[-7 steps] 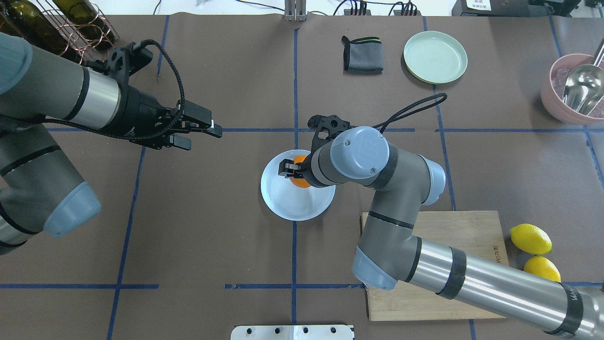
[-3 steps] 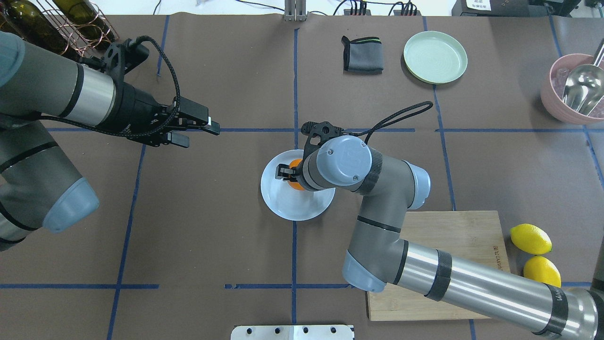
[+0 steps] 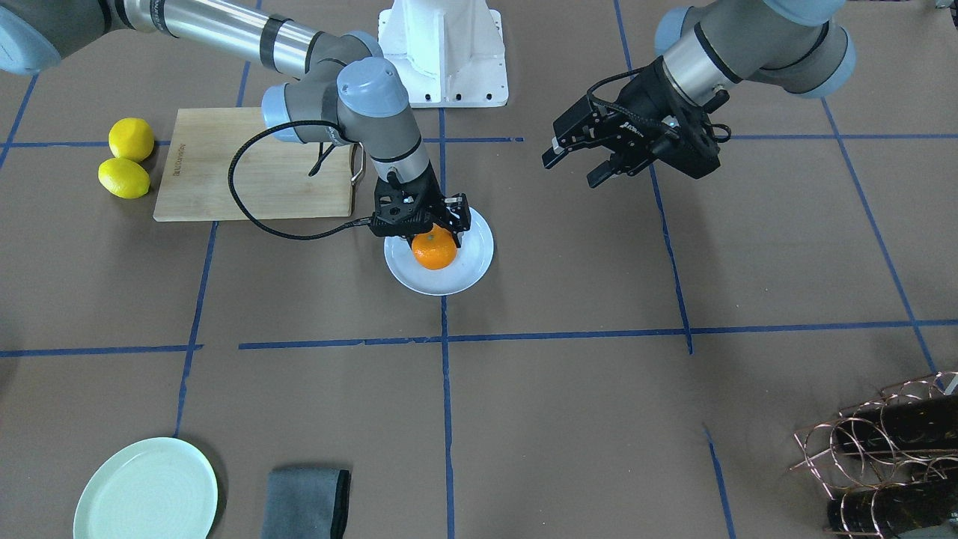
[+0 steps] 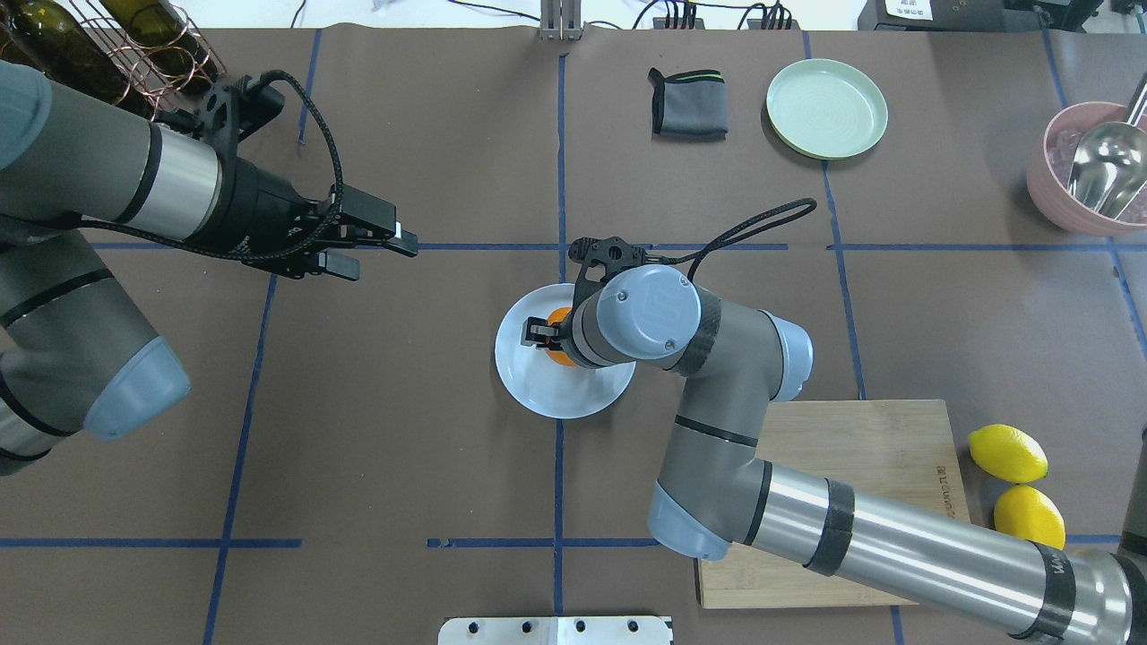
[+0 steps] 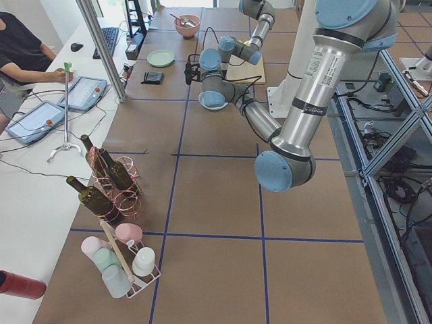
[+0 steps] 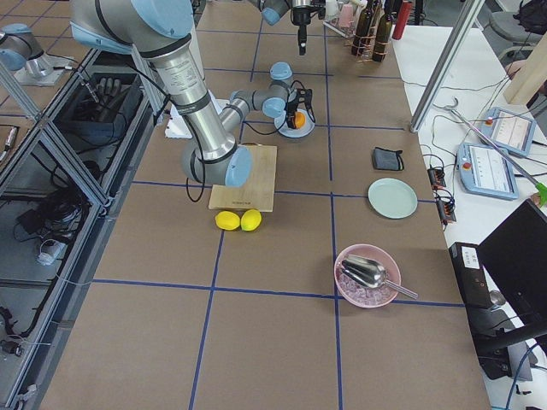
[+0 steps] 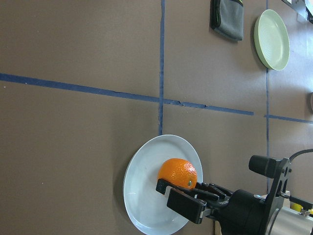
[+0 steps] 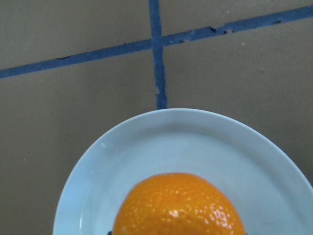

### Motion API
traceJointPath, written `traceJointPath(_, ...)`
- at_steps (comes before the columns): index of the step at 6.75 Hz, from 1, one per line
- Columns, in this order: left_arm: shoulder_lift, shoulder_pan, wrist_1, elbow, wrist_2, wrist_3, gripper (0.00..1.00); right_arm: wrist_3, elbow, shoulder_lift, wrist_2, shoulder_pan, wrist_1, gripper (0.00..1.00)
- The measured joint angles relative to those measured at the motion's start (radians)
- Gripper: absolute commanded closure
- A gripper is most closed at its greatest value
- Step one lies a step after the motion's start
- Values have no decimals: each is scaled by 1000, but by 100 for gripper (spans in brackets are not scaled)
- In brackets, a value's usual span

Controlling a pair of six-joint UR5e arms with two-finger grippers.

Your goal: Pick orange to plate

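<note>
The right gripper (image 3: 432, 233) points down with its fingers clamped on the orange (image 3: 434, 251), one on each side of the fruit. The plate (image 3: 473, 271) lies directly beneath the gripper, and the orange is over its middle part. In the right wrist view, bare plate spreads ahead of the fruit, with the rim further out. Whether the orange's underside already touches the plate cannot be told. From the front view it sits very low, at most just above the surface.

The step in hand looks like the set-down and release. To do it well, the gripper should go straight down until the fruit bears on the plate, without pressing. The plate is glossy and could slide, or tip at its rim, under a push. The fingers should then part evenly so that neither drags the orange sideways. A round fruit will likely roll a little, and the raised rim can only be trusted to stop it if it is let go well inside. After that, the gripper should lift straight up clear of the fruit before any sideways travel, so the fingertips do not nudge it.

The left gripper (image 4: 381, 255) hovers well off to the side of the right one, fingers apart and empty, and need not take part.
</note>
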Motion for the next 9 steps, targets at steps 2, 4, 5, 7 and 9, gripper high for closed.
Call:
traceJointPath(2, 0, 0, 0, 2, 0, 4, 10, 1, 1, 0, 0, -1, 1, 0)
traceJointPath(4, 0, 0, 0, 3, 0, 6, 10, 3, 32, -4, 6, 2, -25, 0)
traceJointPath(5, 0, 0, 0, 3, 1, 6, 10, 3, 99, -18, 16, 7, -75, 0)
traceJointPath(7, 0, 0, 1, 3, 1, 7, 10, -1, 314, -108, 84, 52, -188, 0)
traceJointPath(9, 29, -21, 6, 1, 3, 28, 10, -40, 473, -229, 271, 221, -264, 0)
